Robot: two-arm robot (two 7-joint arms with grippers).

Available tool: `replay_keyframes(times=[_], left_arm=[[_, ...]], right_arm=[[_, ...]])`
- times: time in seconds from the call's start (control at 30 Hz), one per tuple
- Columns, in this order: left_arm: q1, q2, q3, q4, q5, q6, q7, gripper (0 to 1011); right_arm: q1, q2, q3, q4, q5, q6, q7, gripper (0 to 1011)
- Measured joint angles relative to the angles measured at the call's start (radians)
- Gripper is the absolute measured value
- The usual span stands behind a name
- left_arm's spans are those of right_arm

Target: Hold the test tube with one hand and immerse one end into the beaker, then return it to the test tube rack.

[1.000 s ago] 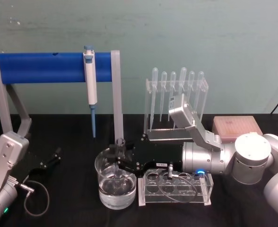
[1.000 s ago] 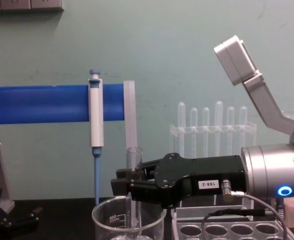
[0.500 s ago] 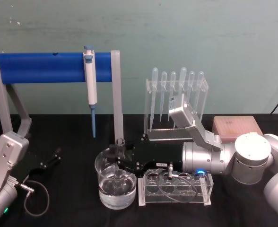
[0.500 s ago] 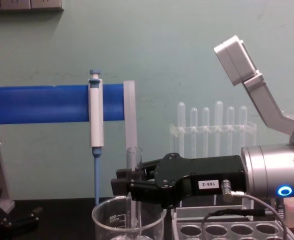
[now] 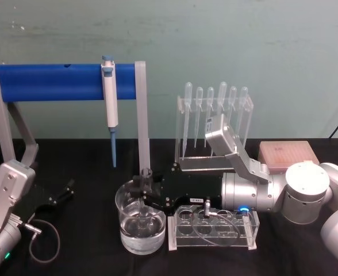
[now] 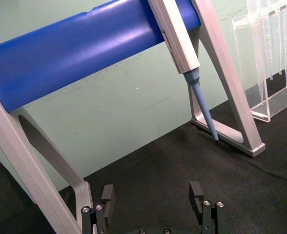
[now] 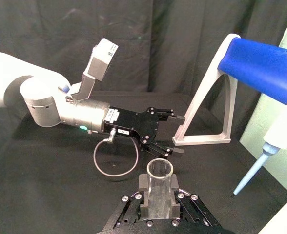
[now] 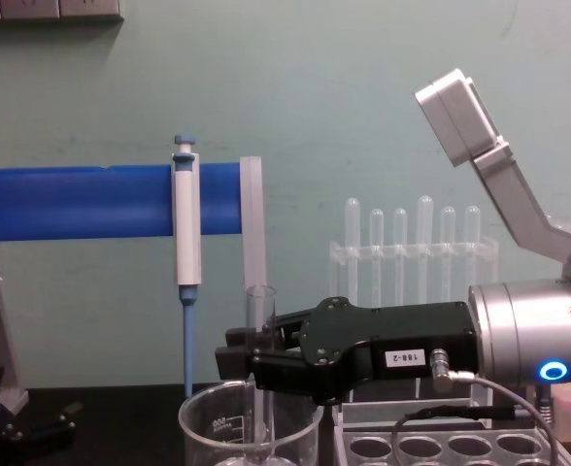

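Note:
The test tube (image 8: 259, 313) stands upright in my right gripper (image 8: 239, 363), which is shut on its middle. Its lower end (image 5: 143, 214) reaches down inside the beaker (image 5: 129, 231), a wide clear glass with white marks (image 8: 219, 425), while its rim (image 5: 147, 171) stays above the fingers. In the right wrist view the test tube (image 7: 159, 191) sits clamped between the two black fingers (image 7: 143, 194). My left gripper (image 6: 152, 195) is parked at the table's left (image 5: 62, 192), open and holding nothing.
A blue bar stand (image 5: 60, 81) holds a white-and-blue pipettor (image 5: 110, 106) behind the beaker. A clear rack of pipettes (image 5: 215, 112) stands at the back right. A clear tube rack (image 5: 212, 227) lies under my right wrist, and a pink box (image 5: 287, 154) sits far right.

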Motion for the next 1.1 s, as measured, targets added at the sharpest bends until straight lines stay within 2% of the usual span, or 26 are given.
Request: replay_keyframes(times=[1.1], left_arm=[[0.0, 0.0, 0.0, 0.0, 0.0, 0.0, 0.0, 1000]], right_arm=[[0.0, 0.0, 0.0, 0.0, 0.0, 0.0, 0.0, 225]])
